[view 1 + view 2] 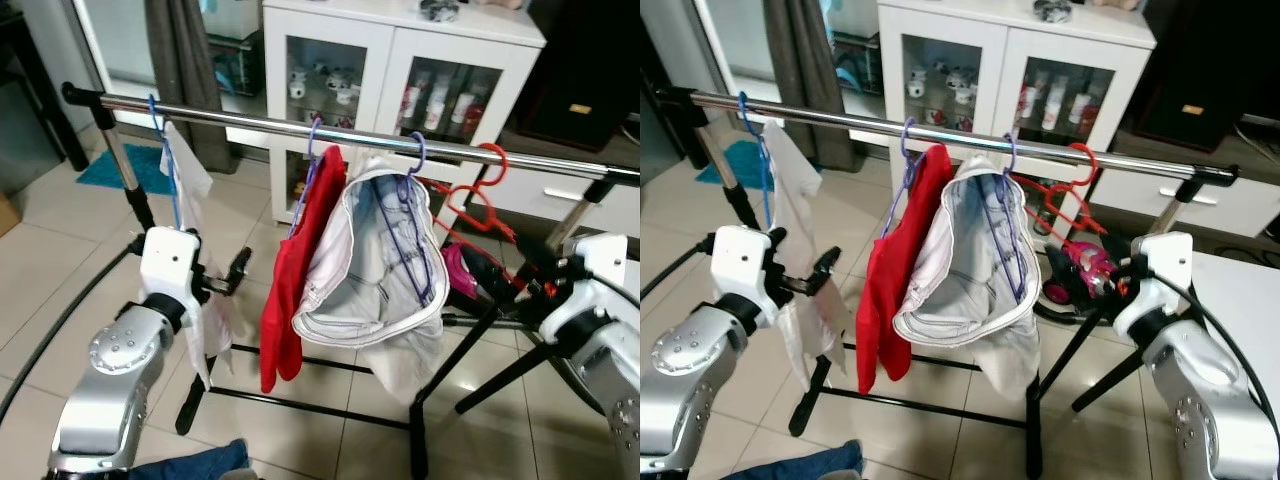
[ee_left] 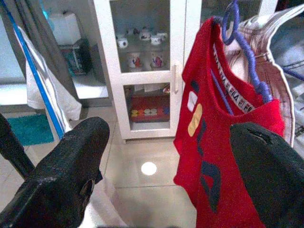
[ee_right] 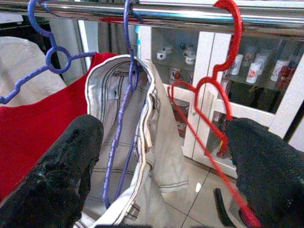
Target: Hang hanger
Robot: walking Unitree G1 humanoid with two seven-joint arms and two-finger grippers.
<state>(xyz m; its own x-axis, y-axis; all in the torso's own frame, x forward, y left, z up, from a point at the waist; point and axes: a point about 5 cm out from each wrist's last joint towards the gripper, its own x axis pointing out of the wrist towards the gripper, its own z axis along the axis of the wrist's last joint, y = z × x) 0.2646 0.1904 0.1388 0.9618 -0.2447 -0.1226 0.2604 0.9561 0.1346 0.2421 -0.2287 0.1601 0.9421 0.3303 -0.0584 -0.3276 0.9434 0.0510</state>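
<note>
**Red hanger on the rail, both grippers empty**

Hooked over the chrome rail (image 1: 330, 132) near its right end: an empty red hanger (image 3: 216, 90), just beside the purple hanger (image 1: 415, 215) carrying a white denim garment (image 1: 375, 265). Further left along the rail, a red T-shirt (image 1: 300, 270) on a second purple hanger (image 2: 240, 42); near the left end, a white cloth (image 1: 195, 210) on a blue hanger (image 1: 165, 160).

Left gripper (image 2: 166, 175) raised between white cloth and red T-shirt, fingers (image 2: 66, 166) spread wide, nothing between. Right gripper (image 3: 164, 166) facing the red hanger and denim garment, fingers (image 3: 266, 161) wide apart, holding nothing.

Behind the rack, a white glass-door cabinet (image 1: 400, 55) with cups and mugs.
</note>
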